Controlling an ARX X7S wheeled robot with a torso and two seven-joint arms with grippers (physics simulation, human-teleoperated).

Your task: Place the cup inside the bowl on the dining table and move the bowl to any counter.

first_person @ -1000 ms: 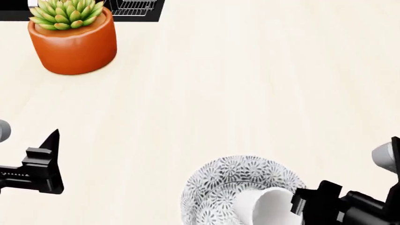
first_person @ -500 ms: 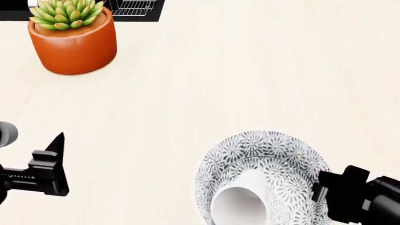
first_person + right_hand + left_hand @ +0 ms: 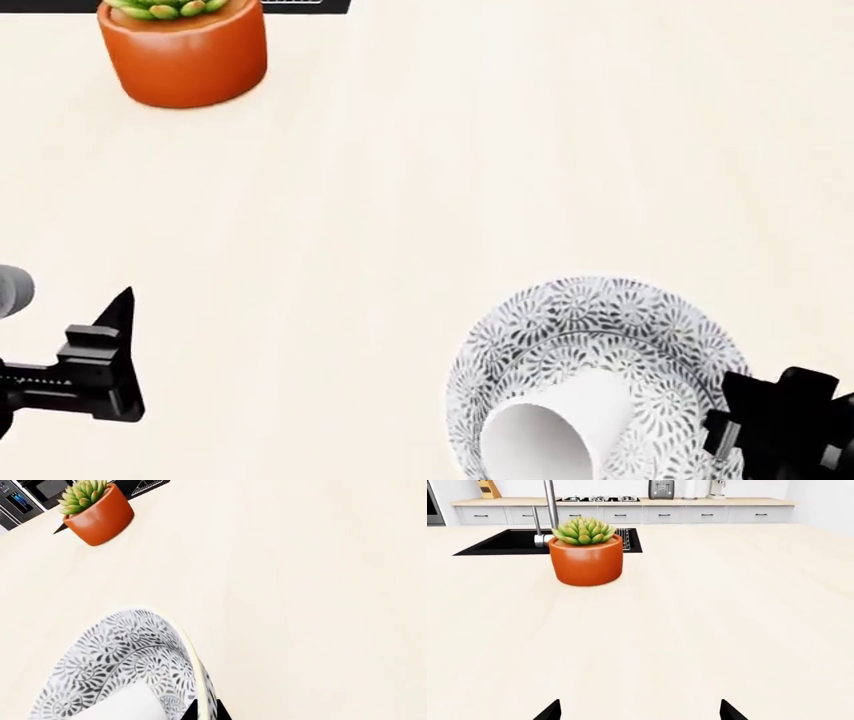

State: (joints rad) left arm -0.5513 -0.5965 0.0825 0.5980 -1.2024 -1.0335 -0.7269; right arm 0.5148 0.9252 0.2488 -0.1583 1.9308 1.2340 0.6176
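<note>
The black-and-white patterned bowl is held tilted above the pale cream dining table, near the head view's lower right. The white cup lies on its side inside it. My right gripper is shut on the bowl's right rim; in the right wrist view its two black fingertips pinch the pale yellow-green rim of the bowl, with the cup inside. My left gripper hovers open and empty at the lower left; its tips stand wide apart over bare table.
An orange pot with a green succulent stands at the table's far left, next to a black sink with a tap. A tan counter with grey drawers runs along the far wall.
The bowl with the cup has shifted right and tilted, the cup's mouth turning toward me. The head view has dropped, so the pot sits higher in frame. The left gripper barely moved.
</note>
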